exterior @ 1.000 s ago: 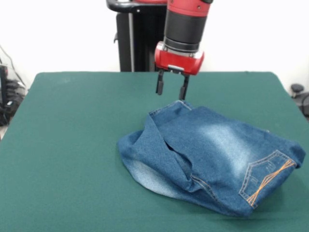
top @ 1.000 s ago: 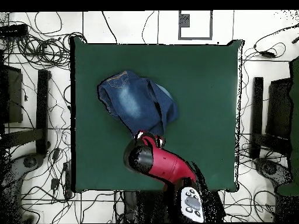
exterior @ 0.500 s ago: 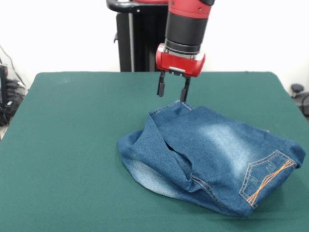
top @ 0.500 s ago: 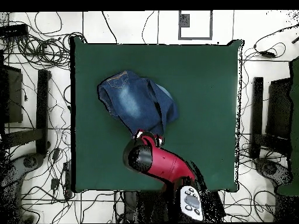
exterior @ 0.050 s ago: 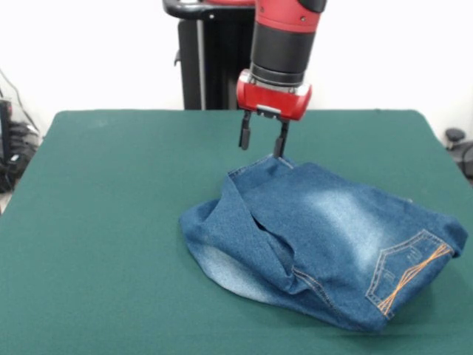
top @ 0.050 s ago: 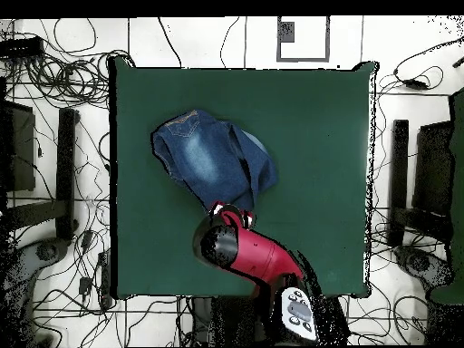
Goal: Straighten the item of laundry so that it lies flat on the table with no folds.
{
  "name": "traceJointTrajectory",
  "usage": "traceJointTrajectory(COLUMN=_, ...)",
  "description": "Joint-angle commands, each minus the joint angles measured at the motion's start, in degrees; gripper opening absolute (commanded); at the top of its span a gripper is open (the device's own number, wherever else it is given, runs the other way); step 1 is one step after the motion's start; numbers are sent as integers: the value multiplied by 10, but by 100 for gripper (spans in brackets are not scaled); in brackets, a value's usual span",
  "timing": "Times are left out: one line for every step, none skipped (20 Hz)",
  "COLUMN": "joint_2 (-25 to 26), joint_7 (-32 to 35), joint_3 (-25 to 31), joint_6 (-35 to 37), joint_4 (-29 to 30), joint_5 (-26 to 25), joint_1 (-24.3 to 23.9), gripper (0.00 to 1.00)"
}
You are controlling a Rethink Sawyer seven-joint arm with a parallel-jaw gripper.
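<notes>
The item of laundry (exterior @ 0.050 s ago: 325,244) is a pair of blue denim jeans, bunched and folded over itself on the table (exterior @ 0.050 s ago: 111,222), with an orange-stitched pocket at the front right. In the overhead view the item of laundry (top @ 0.050 s ago: 213,163) lies left of the table (top @ 0.050 s ago: 317,136) centre. My gripper (exterior @ 0.050 s ago: 261,146) hangs open just above the far corner of the jeans, one fingertip close to the hem, nothing held. In the overhead view the red arm hides most of the gripper (top @ 0.050 s ago: 231,214), which sits at the cloth's edge nearest the robot.
A black pedestal (exterior @ 0.050 s ago: 207,59) stands behind the table. Cables (top @ 0.050 s ago: 63,63) and dark stands (top @ 0.050 s ago: 65,172) ring the table on the floor. A grey square frame (top @ 0.050 s ago: 303,38) lies beyond the table's far edge.
The gripper has shifted very slightly; it stays open over the same corner of the jeans. The jeans have not moved.
</notes>
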Motion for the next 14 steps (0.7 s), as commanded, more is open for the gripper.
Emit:
traceJointTrajectory(joint_2=22, joint_7=159, joint_3=80, joint_6=-36, joint_4=24, joint_5=32, joint_1=-4, gripper=100)
traceJointTrajectory(joint_2=23, joint_7=159, joint_3=82, joint_6=-37, joint_4=23, joint_5=31, joint_1=-5, gripper=100)
traceJointTrajectory(joint_2=24, joint_7=158, joint_3=83, joint_6=-37, joint_4=23, joint_5=31, joint_1=-7, gripper=100)
traceJointTrajectory(joint_2=24, joint_7=158, joint_3=84, joint_6=-38, joint_4=23, joint_5=31, joint_1=-8, gripper=100)
traceJointTrajectory(joint_2=26, joint_7=159, joint_3=86, joint_6=-42, joint_4=24, joint_5=30, joint_1=-9, gripper=100)
traceJointTrajectory(joint_2=26, joint_7=160, joint_3=88, joint_6=-44, joint_4=25, joint_5=29, joint_1=-11, gripper=100)
traceJointTrajectory(joint_2=27, joint_7=160, joint_3=89, joint_6=-47, joint_4=26, joint_5=28, joint_1=-11, gripper=100)
traceJointTrajectory(joint_2=28, joint_7=160, joint_3=91, joint_6=-48, joint_4=26, joint_5=28, joint_1=-12, gripper=100)
traceJointTrajectory(joint_2=30, joint_7=160, joint_3=92, joint_6=-50, joint_4=26, joint_5=27, joint_1=-13, gripper=100)
traceJointTrajectory(joint_2=32, joint_7=160, joint_3=93, joint_6=-52, joint_4=25, joint_5=27, joint_1=-14, gripper=100)
traceJointTrajectory(joint_2=33, joint_7=160, joint_3=94, joint_6=-52, joint_4=25, joint_5=27, joint_1=-15, gripper=100)
traceJointTrajectory(joint_2=35, joint_7=160, joint_3=94, joint_6=-53, joint_4=25, joint_5=27, joint_1=-14, gripper=100)
traceJointTrajectory(joint_2=36, joint_7=159, joint_3=95, joint_6=-54, joint_4=24, joint_5=27, joint_1=-15, gripper=100)
traceJointTrajectory(joint_2=39, joint_7=159, joint_3=95, joint_6=-54, joint_4=23, joint_5=27, joint_1=-15, gripper=100)
